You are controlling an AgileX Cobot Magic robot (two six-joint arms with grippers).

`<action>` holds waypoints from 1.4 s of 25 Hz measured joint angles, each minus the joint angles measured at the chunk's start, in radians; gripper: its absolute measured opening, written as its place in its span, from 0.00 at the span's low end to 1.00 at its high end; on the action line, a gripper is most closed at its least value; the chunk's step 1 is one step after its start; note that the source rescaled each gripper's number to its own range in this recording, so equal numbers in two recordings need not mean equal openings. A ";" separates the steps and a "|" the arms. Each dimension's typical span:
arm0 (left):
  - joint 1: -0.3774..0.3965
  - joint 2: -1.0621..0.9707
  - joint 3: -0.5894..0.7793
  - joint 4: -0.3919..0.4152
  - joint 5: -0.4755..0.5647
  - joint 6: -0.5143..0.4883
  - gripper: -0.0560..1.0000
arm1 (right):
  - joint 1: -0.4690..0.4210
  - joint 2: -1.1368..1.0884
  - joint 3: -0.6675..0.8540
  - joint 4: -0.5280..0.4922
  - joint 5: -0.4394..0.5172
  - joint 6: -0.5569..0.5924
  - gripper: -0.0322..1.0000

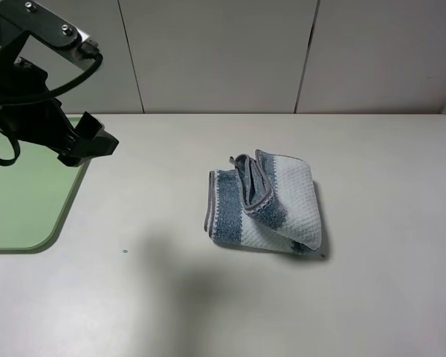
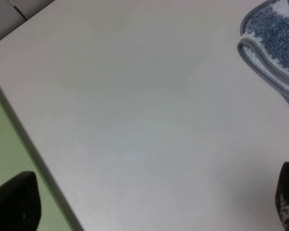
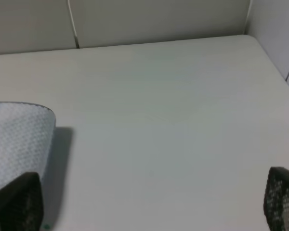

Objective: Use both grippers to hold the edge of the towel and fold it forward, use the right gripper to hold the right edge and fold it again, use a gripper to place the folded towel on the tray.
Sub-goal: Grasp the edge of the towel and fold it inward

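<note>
The towel [image 1: 282,201] lies folded into a small bundle on the white table, a little right of the middle, with its grey hem curled up on top. It rests on the table, apart from the light green tray [image 1: 22,201] at the left edge. My left gripper [image 1: 93,141] hangs open and empty above the tray's right rim, well left of the towel. The left wrist view shows the tray's rim [image 2: 5,144], the towel's corner [image 2: 272,36] and wide-apart fingertips [image 2: 19,207]. My right gripper [image 3: 149,204] is open and empty high above the table; it is out of the exterior view.
A panelled wall [image 1: 223,52] stands behind the table. The table's far right corner [image 3: 250,38] shows in the right wrist view. A small green dot [image 1: 124,251] marks the table to the right of the tray.
</note>
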 joint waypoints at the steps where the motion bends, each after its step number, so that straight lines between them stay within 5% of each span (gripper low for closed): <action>1: 0.000 0.000 0.000 0.000 0.000 0.000 0.98 | 0.000 0.000 0.000 0.001 0.000 0.005 1.00; 22: 0.000 0.000 0.000 0.018 0.016 -0.004 0.97 | 0.000 0.000 0.000 0.001 0.000 0.013 1.00; 35: -0.064 0.138 -0.130 -0.030 -0.057 -0.266 0.99 | 0.000 0.000 0.000 0.001 0.000 0.013 1.00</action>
